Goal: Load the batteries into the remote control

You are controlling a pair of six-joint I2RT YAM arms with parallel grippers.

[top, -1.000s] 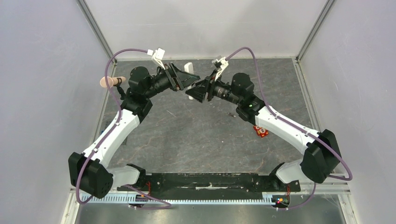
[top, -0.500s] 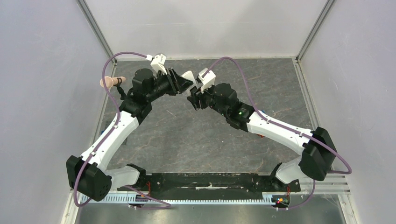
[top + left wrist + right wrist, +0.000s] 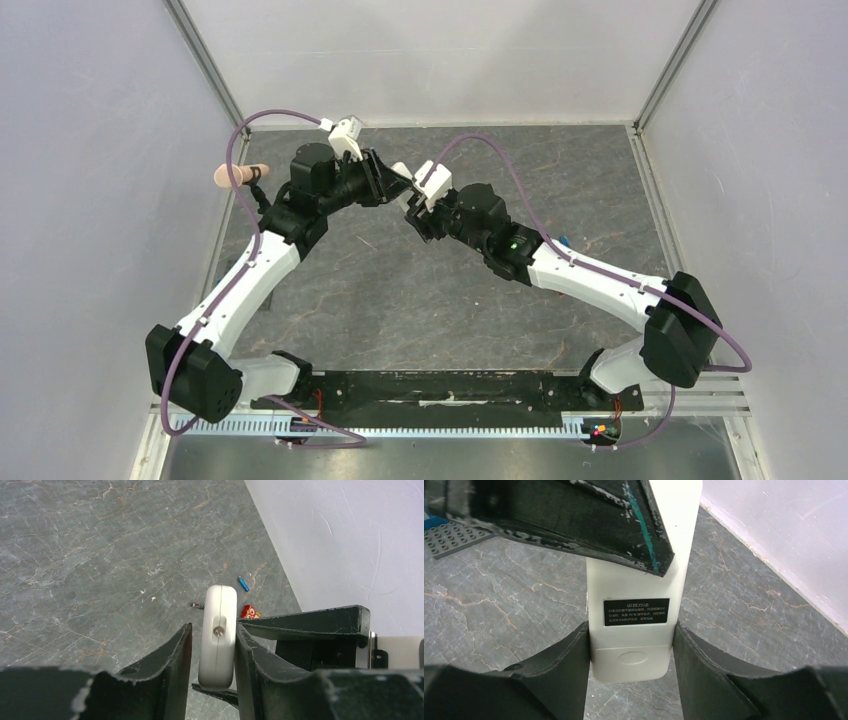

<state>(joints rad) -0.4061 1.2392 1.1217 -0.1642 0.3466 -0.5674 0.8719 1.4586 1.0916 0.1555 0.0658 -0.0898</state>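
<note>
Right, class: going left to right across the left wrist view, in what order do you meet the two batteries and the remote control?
dark battery → remote control → blue battery. The orange owl-faced object isn't one of the three, so it is omitted.

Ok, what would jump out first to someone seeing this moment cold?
The white remote is held in mid-air over the far middle of the table, gripped by the right jaws, with the left jaws still closing around it. Then the blue battery and dark battery, lying loose toward its right side.

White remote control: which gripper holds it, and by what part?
Left gripper is still closing on the slim white remote control across its flat faces; right gripper holds it by its cover-end edges.
</note>
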